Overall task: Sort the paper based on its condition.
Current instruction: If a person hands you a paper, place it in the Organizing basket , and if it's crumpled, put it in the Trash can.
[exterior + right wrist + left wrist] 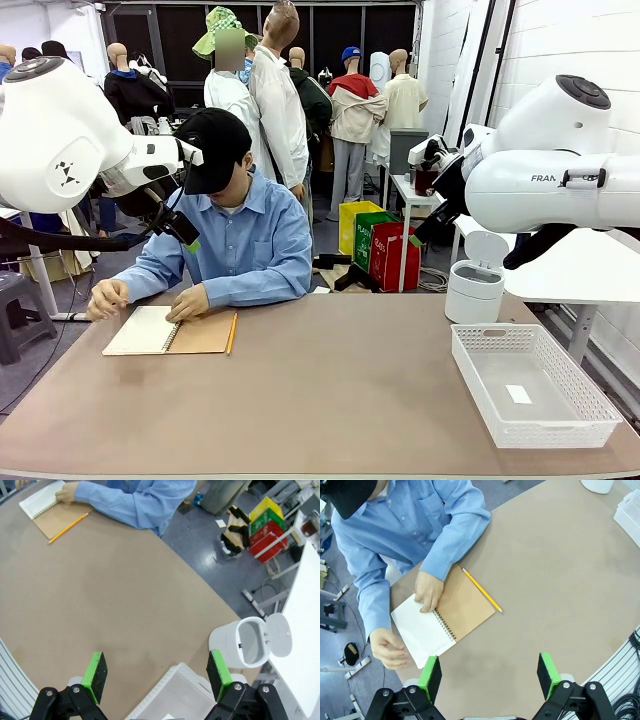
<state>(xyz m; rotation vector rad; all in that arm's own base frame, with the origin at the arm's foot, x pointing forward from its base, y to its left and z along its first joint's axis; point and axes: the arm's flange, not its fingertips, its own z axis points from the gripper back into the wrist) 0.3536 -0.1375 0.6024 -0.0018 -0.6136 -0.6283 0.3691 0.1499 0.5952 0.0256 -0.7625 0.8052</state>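
Left wrist view | black green-padded left gripper (489, 672), right gripper (156, 670) both gape empty | best hover clear while person's hand (430, 591) works tan spiral-bound notebook (465, 607).

A robotics lab: white robot arms (60, 130) flank a brown table (330, 400).

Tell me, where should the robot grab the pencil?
Probably at its middle, from straight above, jaws across the shaft. The pencil is long and thin and lies flat on the table, so there's nothing to get under. The notebook lies close beside it.
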